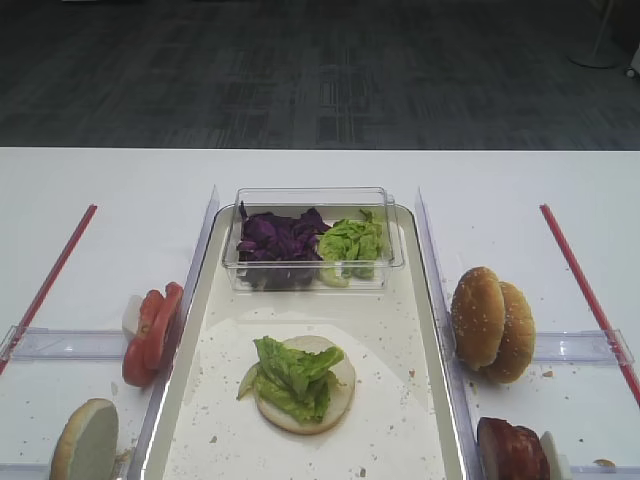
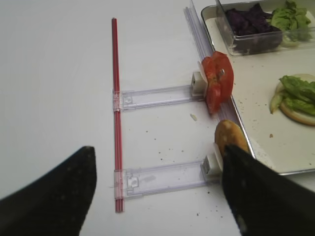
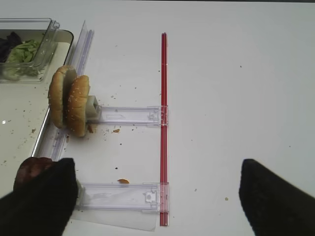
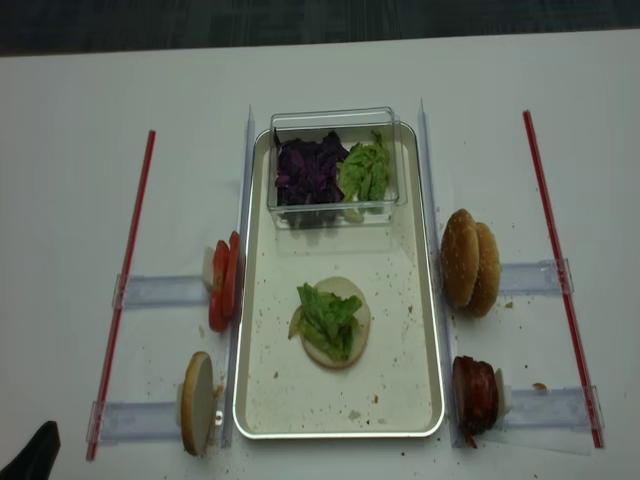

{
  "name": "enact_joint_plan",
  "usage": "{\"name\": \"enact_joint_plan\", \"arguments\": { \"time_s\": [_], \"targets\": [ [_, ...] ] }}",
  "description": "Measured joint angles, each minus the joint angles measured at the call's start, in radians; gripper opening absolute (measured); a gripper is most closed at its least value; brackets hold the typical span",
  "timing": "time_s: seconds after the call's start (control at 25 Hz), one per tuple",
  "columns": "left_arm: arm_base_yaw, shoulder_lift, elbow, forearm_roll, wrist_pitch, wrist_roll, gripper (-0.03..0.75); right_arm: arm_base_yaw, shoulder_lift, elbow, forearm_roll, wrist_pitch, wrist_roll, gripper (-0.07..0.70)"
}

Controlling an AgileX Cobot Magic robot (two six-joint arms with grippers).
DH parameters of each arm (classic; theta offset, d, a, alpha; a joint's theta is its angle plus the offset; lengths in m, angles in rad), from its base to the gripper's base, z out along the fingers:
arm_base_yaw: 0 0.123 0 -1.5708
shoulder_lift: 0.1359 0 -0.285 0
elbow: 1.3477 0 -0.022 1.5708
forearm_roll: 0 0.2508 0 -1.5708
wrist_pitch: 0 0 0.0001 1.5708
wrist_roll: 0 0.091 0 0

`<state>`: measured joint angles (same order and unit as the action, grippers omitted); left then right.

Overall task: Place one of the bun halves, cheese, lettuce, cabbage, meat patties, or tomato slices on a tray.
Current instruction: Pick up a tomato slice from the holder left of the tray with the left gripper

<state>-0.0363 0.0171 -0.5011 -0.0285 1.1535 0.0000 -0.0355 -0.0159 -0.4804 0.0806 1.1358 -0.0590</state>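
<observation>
The tray [image 1: 392,345] lies mid-table, and on its floor is one bun half [image 1: 342,392] topped with lettuce [image 1: 295,372]. Tomato slices [image 1: 152,335] stand on edge left of the tray, with another bun half [image 1: 85,442] nearer. To the right of the tray stand two bun halves [image 1: 492,322] and the meat patties [image 1: 510,450]. Cabbage [image 1: 278,240] and more lettuce [image 1: 352,242] fill a tub. Cheese is out of view. My left gripper [image 2: 157,196] hangs open over the table, left of the tray. On the other side, my right gripper [image 3: 157,199] is open too, and neither holds anything.
The clear plastic tub [image 1: 310,195] sits at the tray's far end. Red strips [image 1: 50,280] [image 1: 585,290] run along both sides of the table. Clear plastic holders [image 2: 162,177] [image 3: 123,194] lie between the strips and the tray. Crumbs speckle the tray floor.
</observation>
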Motion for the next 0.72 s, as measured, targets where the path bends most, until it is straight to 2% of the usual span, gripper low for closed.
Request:
{"name": "enact_joint_plan", "arguments": {
  "time_s": [0.12, 0.48, 0.72],
  "targets": [
    [0.0, 0.109, -0.01, -0.011, -0.042, 0.0, 0.491, 0.0, 0.0, 0.0, 0.0, 0.0, 0.0, 0.678],
    [0.0, 0.578, -0.097, -0.027, -0.181, 0.0, 0.491, 0.0, 0.0, 0.0, 0.0, 0.0, 0.0, 0.678],
    [0.0, 0.902, -0.216, -0.027, -0.209, 0.011, 0.491, 0.0, 0.0, 0.0, 0.0, 0.0, 0.0, 0.678]
  ]
}}
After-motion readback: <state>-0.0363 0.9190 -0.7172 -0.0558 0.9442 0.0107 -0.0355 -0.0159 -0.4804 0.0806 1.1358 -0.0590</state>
